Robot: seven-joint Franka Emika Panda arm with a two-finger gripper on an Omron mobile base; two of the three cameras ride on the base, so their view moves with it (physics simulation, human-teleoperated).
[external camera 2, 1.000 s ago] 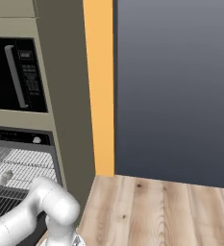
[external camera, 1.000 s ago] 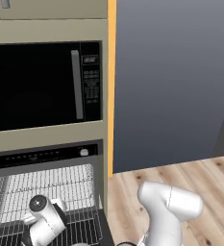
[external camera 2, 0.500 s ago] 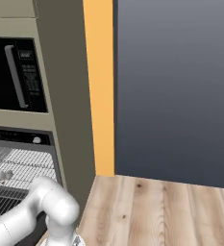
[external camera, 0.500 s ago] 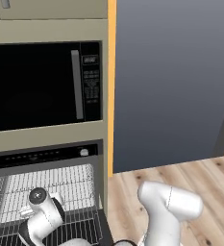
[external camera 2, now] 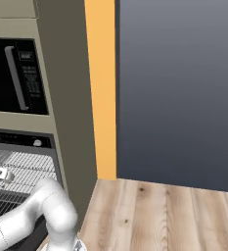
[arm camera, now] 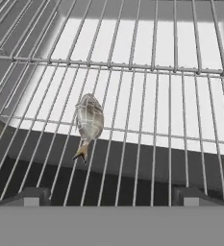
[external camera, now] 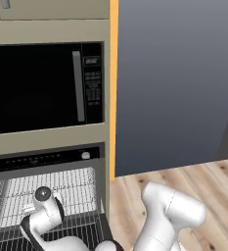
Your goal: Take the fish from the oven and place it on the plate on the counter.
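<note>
gripper (arm camera: 111,194): two dark fingertips stand wide apart, holding nothing, just in front of the fish | fish (arm camera: 88,124): lies flat on the grey wire rack (arm camera: 156,120), tail toward the gripper, left of the middle between the fingertips | oven (external camera: 47,162): open, rack inside, under the black microwave (external camera: 42,88)
</note>
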